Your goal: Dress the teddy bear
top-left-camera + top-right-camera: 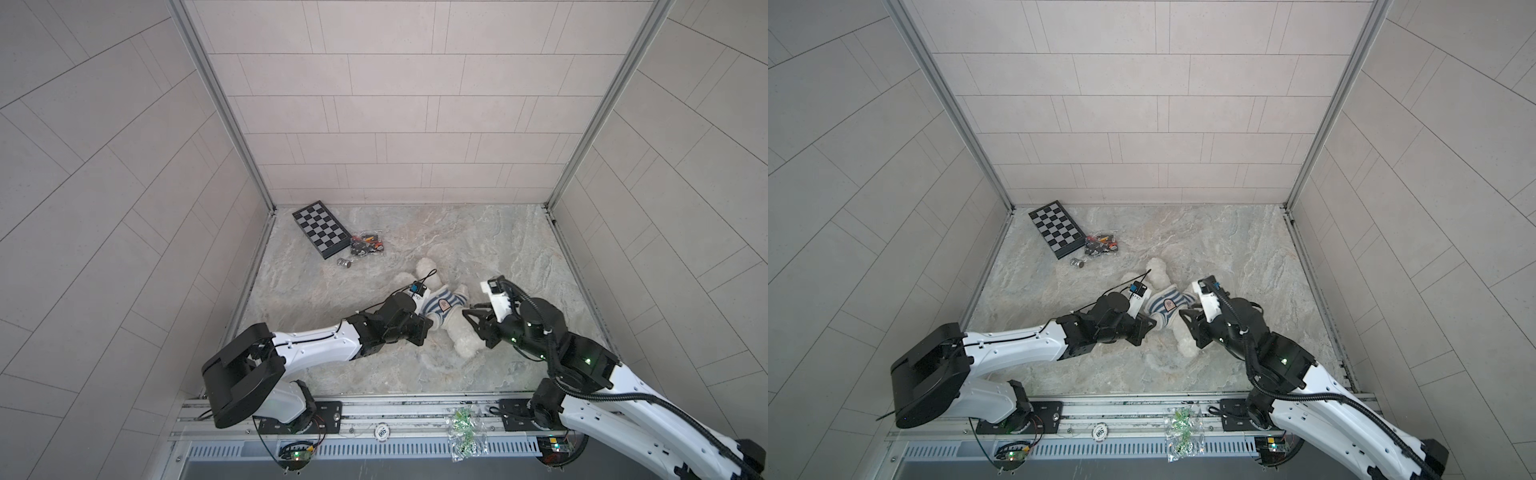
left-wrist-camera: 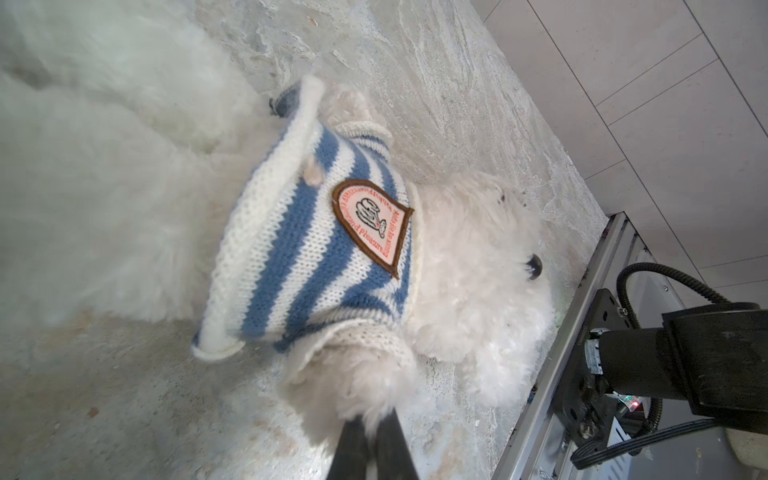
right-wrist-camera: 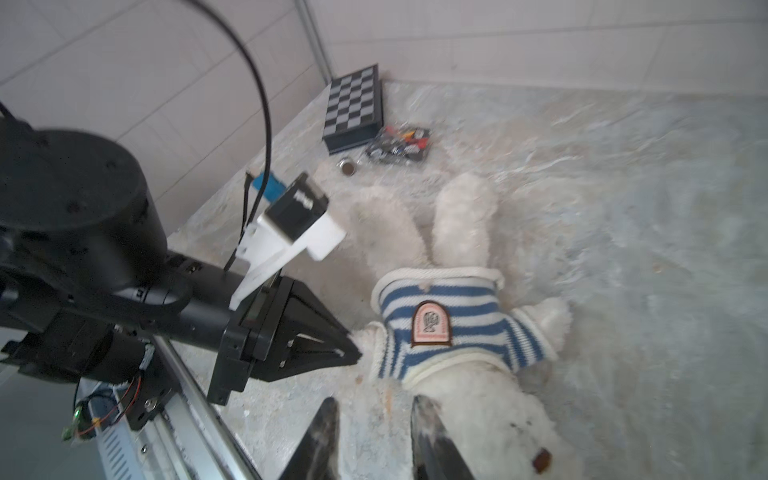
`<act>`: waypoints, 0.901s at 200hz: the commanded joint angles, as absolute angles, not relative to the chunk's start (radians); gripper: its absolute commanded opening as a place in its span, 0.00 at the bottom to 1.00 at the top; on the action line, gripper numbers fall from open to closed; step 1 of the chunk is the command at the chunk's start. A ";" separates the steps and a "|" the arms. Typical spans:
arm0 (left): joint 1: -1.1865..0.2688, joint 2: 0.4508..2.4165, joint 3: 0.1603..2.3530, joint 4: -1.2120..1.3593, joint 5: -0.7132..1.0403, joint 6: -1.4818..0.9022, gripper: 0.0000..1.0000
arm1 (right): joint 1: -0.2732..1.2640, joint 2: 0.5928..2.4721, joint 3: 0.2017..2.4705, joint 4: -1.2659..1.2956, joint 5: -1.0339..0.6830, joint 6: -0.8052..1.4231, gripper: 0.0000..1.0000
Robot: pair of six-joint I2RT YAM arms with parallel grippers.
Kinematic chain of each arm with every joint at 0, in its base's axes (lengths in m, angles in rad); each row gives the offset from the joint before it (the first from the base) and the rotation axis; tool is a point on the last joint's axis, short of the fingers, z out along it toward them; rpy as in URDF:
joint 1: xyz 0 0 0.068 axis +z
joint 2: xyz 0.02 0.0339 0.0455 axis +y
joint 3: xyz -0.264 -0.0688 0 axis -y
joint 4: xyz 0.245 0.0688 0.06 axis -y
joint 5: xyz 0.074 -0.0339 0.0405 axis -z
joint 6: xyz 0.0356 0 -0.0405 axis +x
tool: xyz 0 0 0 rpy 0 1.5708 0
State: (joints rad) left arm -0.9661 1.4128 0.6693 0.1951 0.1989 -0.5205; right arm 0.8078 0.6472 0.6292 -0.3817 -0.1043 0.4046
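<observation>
1. Teddy bear is lying face up on the marble table, head toward the arm bases, with the striped shirt sitting over its trunk.
2. The left gripper is pinching the fluffy paw that is poking out of one sleeve, jaws pressed together on the fur.
3. The right gripper is hovering just beside the head, jaws apart and gripping nothing.
4. Judging by this, the arm is being drawn through its sleeve. The pull is likely working best when running straight along the sleeve, away from the trunk, and slowly, since fur is prone to slipping out of a thin pinch.
5. The right gripper is looking well placed to be bracing the shirt's body or pinning the bear, so the whole toy is not sliding along with the pull.
6. The hem is flaring loose above the legs and is probably needing a tug down next. The badge is facing up, suggesting the shirt is not twisted.
</observation>
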 commanded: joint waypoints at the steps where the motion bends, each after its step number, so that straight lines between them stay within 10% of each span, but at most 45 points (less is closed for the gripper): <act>1: -0.960 1.414 0.667 0.241 0.222 -0.535 0.00 | 0.879 0.736 0.626 -0.274 -0.065 0.411 0.28; 83: -0.972 1.365 0.627 0.267 0.261 -0.574 0.00 | 0.778 0.823 0.410 -0.057 -0.138 0.522 0.15; 180: -1.029 1.322 0.577 0.272 0.257 -0.611 0.00 | 0.679 0.956 0.315 0.172 -0.269 0.573 0.23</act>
State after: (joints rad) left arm -1.0138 1.3495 0.5861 0.2428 0.2512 -0.5991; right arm 0.7067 0.9436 0.3244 0.0841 -0.2279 0.5430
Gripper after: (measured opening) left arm 0.061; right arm 0.223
